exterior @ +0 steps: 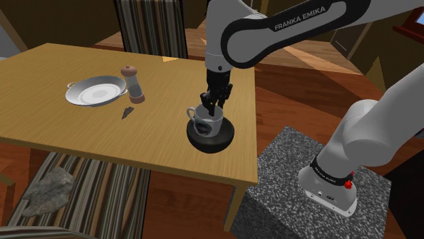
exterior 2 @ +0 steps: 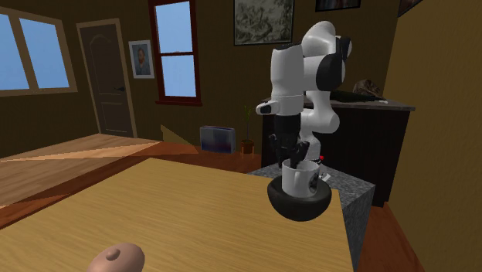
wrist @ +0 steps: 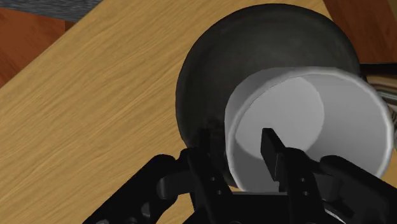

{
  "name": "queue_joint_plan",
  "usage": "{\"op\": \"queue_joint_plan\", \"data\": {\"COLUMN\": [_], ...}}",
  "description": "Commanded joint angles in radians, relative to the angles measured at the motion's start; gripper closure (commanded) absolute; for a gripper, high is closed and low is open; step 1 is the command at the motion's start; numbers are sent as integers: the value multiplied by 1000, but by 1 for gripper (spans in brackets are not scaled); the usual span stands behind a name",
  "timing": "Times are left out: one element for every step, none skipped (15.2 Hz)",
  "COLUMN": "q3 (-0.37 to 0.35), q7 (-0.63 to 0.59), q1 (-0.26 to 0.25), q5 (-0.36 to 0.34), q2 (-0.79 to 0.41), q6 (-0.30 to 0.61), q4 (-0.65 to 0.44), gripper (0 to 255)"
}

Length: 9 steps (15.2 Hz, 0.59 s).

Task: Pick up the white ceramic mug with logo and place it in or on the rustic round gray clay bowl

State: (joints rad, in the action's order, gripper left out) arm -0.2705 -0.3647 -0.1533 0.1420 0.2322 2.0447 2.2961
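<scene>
Wooden table (exterior: 54, 102) (brown-walled room): end effector (exterior: 215, 108), unclenched, straddles rim of mug (exterior: 206, 125) in bowl (exterior: 212, 142).

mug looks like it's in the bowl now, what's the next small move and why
Probably lift the gripper straight up. The white mug sits upright in the dark bowl, and the fingers stand apart astride its wall, one inside, one outside, not clasping it, so a vertical exit should avoid tipping it.
</scene>
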Motion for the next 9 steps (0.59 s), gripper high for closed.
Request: {"op": "queue_joint_plan", "data": {"q3": [0,0,0,0,0,3,7,10,13], "q7": [0,0,0,0,0,1,1,2,2], "q1": [0,0,0,0,0,1,3,4,5], "q5": [0,0,0,0,0,0,-1,-2,-3], "q2": [0,0,0,0,0,11,20,27,32], "q6": [0,0,0,0,0,-35,-69,-104,-131], "q4": [0,0,0,0,0,-24,-50,-76,-98], "gripper": [0,0,0,0,0,0,0,0,0]}}
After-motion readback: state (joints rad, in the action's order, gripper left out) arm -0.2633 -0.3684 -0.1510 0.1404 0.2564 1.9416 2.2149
